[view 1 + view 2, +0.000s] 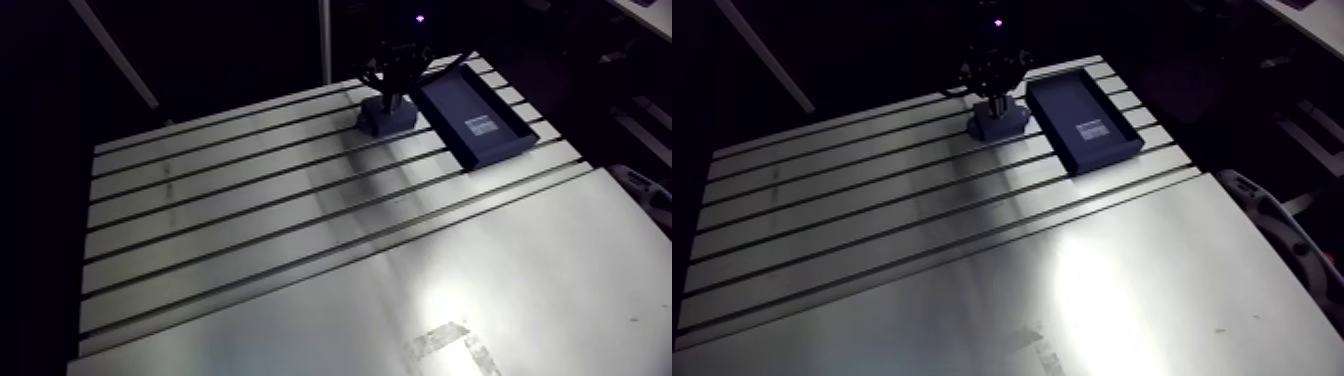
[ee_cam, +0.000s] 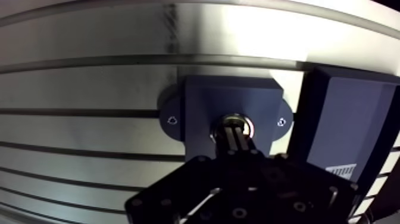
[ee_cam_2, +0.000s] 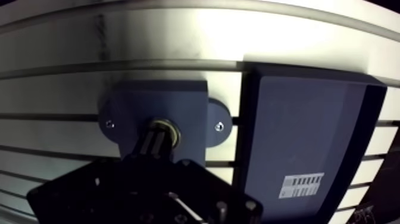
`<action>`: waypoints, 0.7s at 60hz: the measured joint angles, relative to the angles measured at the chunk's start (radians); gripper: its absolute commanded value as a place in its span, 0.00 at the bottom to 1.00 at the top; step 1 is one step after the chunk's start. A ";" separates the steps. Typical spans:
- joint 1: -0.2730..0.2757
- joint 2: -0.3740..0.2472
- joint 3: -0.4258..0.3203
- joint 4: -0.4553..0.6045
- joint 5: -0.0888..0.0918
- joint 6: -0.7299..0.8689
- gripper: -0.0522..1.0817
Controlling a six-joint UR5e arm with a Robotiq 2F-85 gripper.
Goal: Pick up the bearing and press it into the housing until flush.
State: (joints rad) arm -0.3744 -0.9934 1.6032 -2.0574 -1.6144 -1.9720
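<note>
The hand (image 2: 236, 138), its two fingers drawn together, is reaching down onto the bearing (image 2: 233, 118). The bearing is sitting in the bore of the housing (image 2: 199, 110) near the far edge of the table (image 1: 300, 250), just beside the tray (image 2: 351, 131). Being a small metal ring, the bearing is probably behaving as light, stiff and slippery. It is best taken across its outer rim and pushed squarely on its face, since a tilt could be jamming it.
</note>
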 measured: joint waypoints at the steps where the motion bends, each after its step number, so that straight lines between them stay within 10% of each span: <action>1: 0.000 0.000 0.000 0.000 0.000 0.000 1.00; 42: 0.000 0.000 0.003 0.000 0.000 0.000 1.00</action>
State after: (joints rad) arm -0.3746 -0.9931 1.6061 -2.0579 -1.6148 -1.9720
